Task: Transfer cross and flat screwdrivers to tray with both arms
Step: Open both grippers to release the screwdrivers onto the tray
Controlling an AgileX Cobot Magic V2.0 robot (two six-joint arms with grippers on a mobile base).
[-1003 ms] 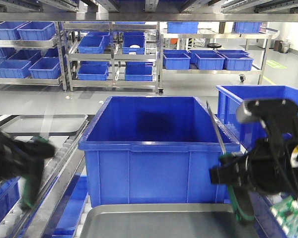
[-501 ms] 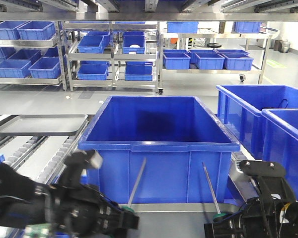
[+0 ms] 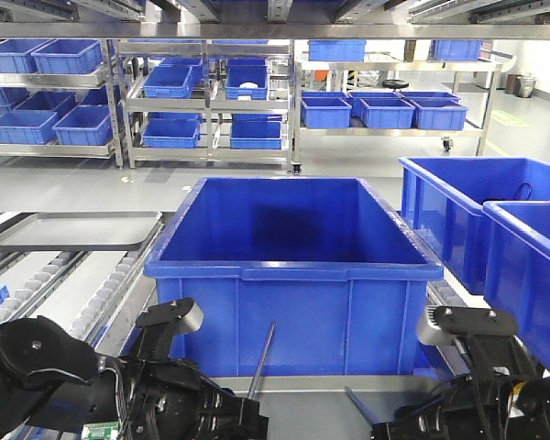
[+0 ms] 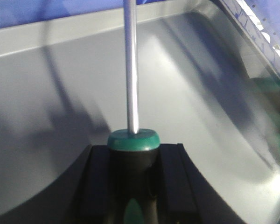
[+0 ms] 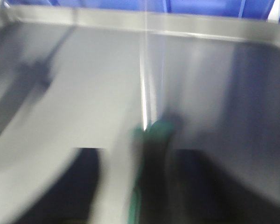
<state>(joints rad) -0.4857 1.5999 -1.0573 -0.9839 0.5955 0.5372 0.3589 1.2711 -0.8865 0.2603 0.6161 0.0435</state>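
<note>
Two screwdrivers are low over the grey tray [image 3: 302, 408]. My left gripper [image 4: 134, 149] is shut on the black handle of one, just below its green collar [image 4: 133, 140]. Its steel shaft [image 4: 130, 70] points up and away over the tray floor [image 4: 46, 93], and rises in front of the bin [image 3: 262, 356]. The right wrist view is blurred. There the other screwdriver's green-black handle [image 5: 151, 140] lies against the right finger of my right gripper [image 5: 140, 154]. A pale gap separates it from the left finger [image 5: 88, 177]. Its shaft [image 3: 357, 401] slants low.
A deep blue bin [image 3: 293, 266] stands right behind the tray, and more blue bins [image 3: 522, 238] stand at the right. A second grey tray [image 3: 73, 229] rests on the roller conveyor at the left. Steel shelves with blue bins fill the background.
Both arms have come down from high positions to the tray. Over the last half second the right screwdriver's shaft dropped from nearly upright to a low slant. The left shaft shifted slightly right.
</note>
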